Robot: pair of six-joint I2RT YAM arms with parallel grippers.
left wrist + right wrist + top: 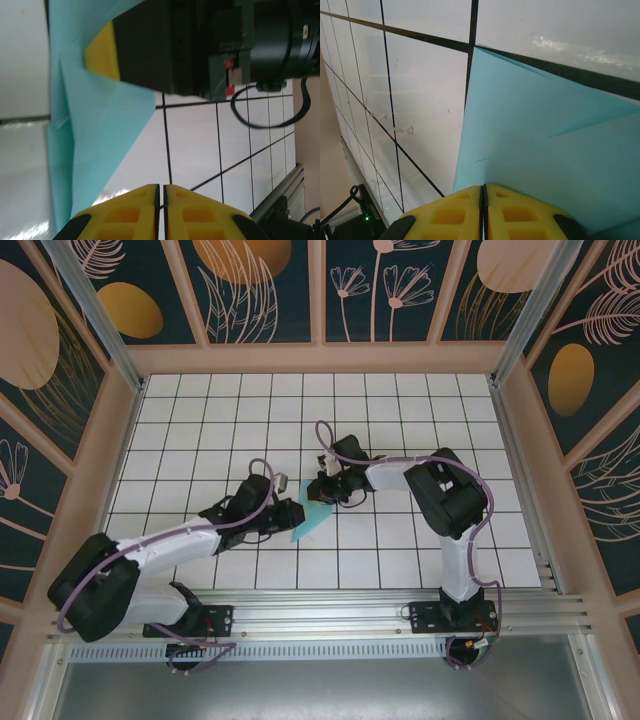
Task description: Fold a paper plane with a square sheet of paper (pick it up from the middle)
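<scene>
The light-turquoise sheet of paper (pixel 312 523) lies flat on the white grid table, folded into a pointed paper plane shape with creases and overlapping flaps (pixel 545 150). My right gripper (pixel 322 487) is shut, and its yellow tips (pixel 483 188) press down on the paper's far end. In the left wrist view the paper (pixel 100 125) lies to the left, with one yellow right finger (pixel 102 60) resting on it. My left gripper (pixel 297 512) hovers at the paper's left edge. Its fingers (pixel 161 187) are together with only a hairline slit and nothing between them.
The white tiled table (pixel 400 430) stretches around the arms, bounded by a wooden frame and patterned walls. A metal rail (pixel 330 605) runs along the near edge. The right arm's black body and cable (pixel 260 45) hang close above the left gripper's view.
</scene>
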